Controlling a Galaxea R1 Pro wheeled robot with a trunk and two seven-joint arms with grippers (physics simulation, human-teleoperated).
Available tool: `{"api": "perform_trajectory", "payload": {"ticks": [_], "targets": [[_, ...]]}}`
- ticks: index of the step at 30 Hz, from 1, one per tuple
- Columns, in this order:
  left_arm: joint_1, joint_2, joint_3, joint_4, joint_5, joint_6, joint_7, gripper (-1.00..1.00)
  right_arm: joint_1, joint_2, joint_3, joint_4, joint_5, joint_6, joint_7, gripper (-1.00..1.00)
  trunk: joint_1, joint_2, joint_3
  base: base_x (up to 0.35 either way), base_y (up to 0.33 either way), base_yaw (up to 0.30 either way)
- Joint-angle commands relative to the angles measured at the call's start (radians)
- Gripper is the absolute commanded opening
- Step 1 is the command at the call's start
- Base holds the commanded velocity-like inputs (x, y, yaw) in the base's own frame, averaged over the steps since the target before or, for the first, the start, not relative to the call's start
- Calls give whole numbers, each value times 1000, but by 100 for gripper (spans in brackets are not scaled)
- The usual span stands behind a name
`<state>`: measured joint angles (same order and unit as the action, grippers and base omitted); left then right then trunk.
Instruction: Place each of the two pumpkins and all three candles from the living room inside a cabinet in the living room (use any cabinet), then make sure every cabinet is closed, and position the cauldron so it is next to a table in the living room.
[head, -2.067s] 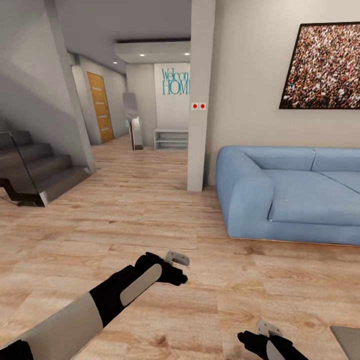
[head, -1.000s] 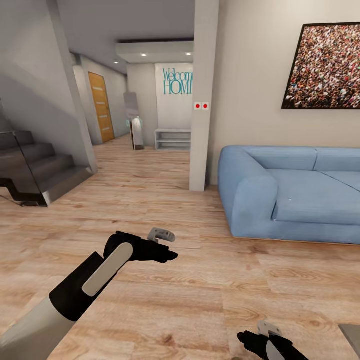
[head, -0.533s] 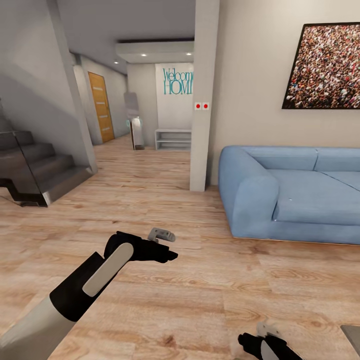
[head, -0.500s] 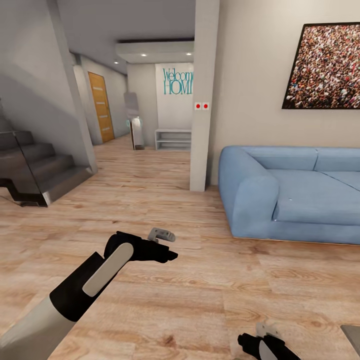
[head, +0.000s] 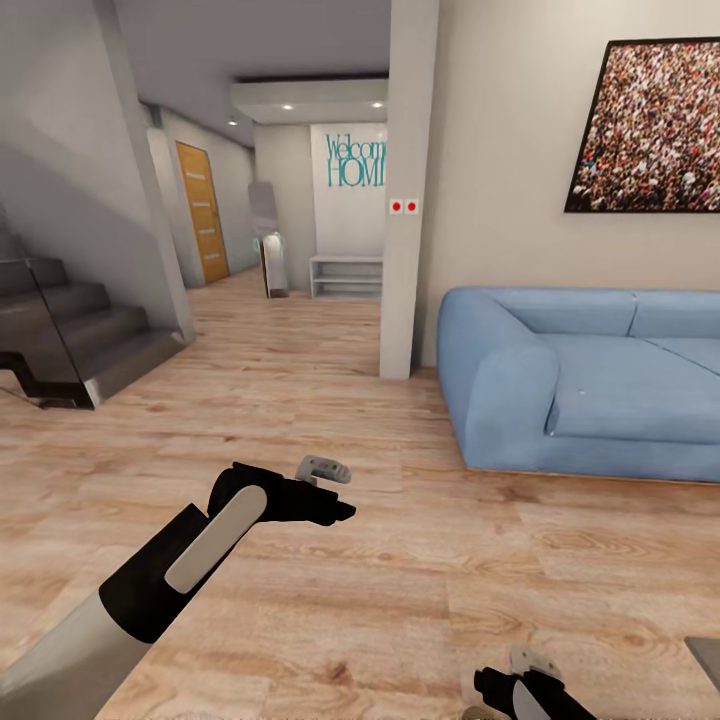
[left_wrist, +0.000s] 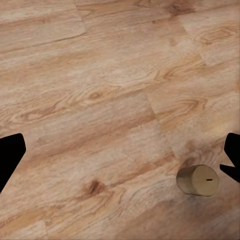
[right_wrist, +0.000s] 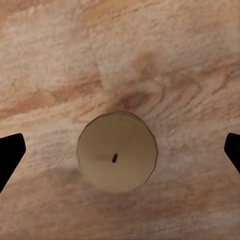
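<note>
Over two seconds the left end effector (head: 335, 490) has moved up and slightly leftward in the head view. The right end effector (head: 525, 672) has sunk slightly lower. Camera tilted marginally.

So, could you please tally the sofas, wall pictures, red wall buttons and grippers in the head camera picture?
sofa: 1
wall picture: 1
red buttons: 2
grippers, the left gripper and the right gripper: 2
Total: 6
</note>
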<state>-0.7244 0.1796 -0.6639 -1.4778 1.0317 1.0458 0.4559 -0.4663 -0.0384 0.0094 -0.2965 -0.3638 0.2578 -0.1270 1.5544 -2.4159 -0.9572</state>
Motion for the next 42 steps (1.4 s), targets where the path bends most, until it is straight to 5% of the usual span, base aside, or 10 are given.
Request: {"api": "perform_trajectory", "payload": {"ticks": [1,12,23,42], "targets": [[-1,1,-2,-1,10,0,10,100,0,0,1,-3,-6,6,-5,100,4,-8,-4,0,0,0],[-1,0,-3,-1,8,0,10,100,-3,5,1,-16,-5,5,-8,100,46,-84,-39,0,0,0],[-1,0,-3,-1,8,0,11,100,-7,30,1,-17,24,4,-14,100,51,-87,-81,0,0,0],[-1,0,-3,-1,8,0,10,100,-8,26,-5,-60,28,0,-14,100,51,-87,-81,0,0,0]]}}
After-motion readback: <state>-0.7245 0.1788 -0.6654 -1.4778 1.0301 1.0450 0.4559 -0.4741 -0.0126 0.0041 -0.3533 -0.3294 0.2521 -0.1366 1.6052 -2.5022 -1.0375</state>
